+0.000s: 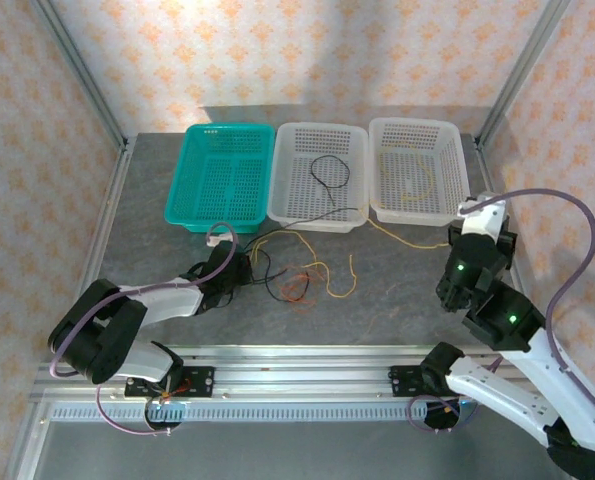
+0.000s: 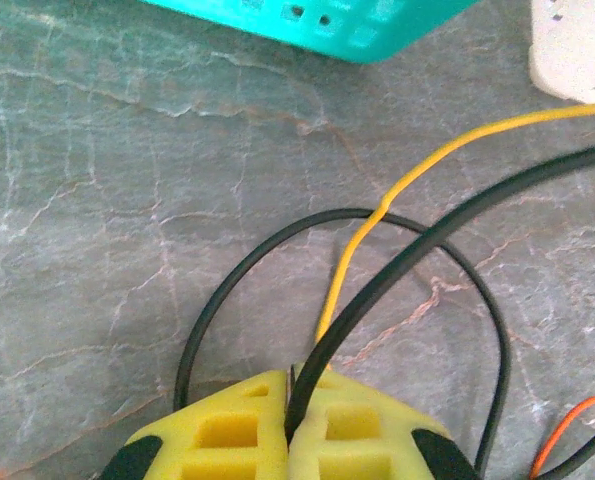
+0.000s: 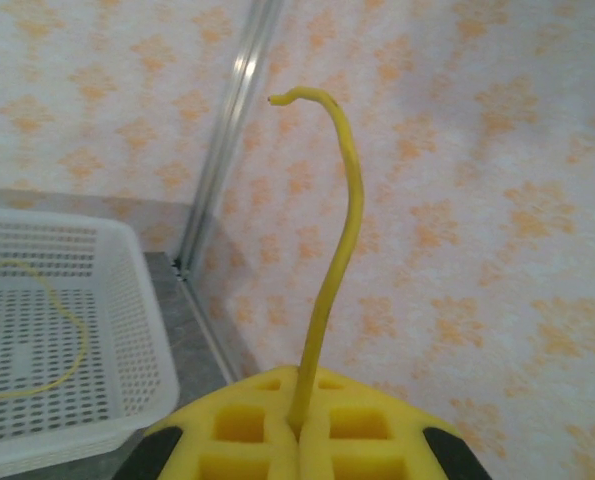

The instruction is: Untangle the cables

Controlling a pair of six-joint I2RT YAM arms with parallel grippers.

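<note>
Several cables lie tangled on the table in front of the baskets: a black cable (image 1: 269, 278), a yellow cable (image 1: 322, 268) and an orange cable (image 1: 297, 288). My left gripper (image 1: 237, 270) is low at the tangle's left end. In the left wrist view the left gripper (image 2: 297, 388) is shut on the black cable (image 2: 397, 265), with a yellow cable (image 2: 377, 215) passing under it. My right gripper (image 1: 465, 228) is raised beside the right basket. In the right wrist view the right gripper (image 3: 302, 390) is shut on a yellow cable (image 3: 337, 260) whose free end sticks up.
Three baskets stand in a row at the back: a teal basket (image 1: 192, 190), a middle white basket (image 1: 282, 205) holding a black cable (image 1: 329, 170), and a right white basket (image 1: 455, 165) holding a yellow cable (image 1: 417, 188). A frame post (image 1: 502, 95) and walls stand close on the right.
</note>
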